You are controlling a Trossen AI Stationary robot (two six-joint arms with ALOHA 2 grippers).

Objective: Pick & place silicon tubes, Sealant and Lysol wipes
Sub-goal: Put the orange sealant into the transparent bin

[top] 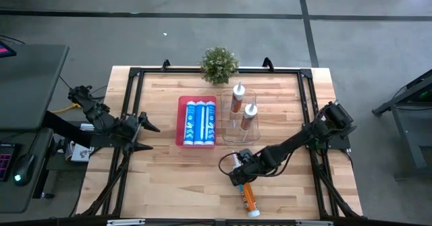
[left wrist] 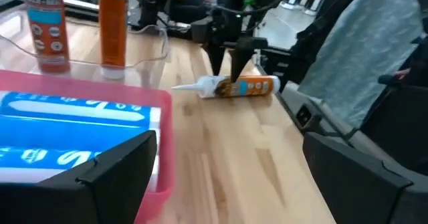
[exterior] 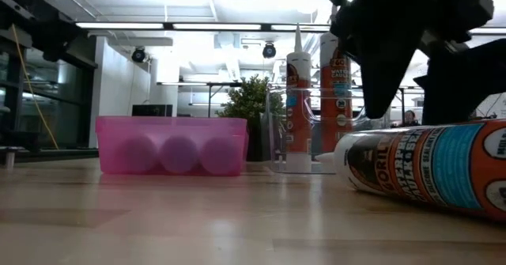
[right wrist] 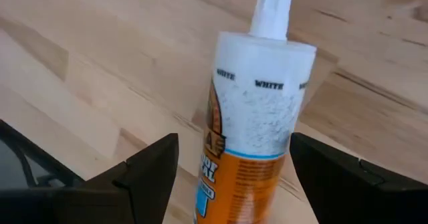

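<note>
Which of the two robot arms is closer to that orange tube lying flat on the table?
The right. Its right gripper, fingers open, hangs just over the orange tube, straddling it. The left gripper waits open beyond the pink tray, far off.

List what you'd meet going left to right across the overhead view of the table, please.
Left gripper → pink tray holding blue tubes → clear bin with two upright sealant tubes → right gripper over the sealant tube lying flat.
</note>
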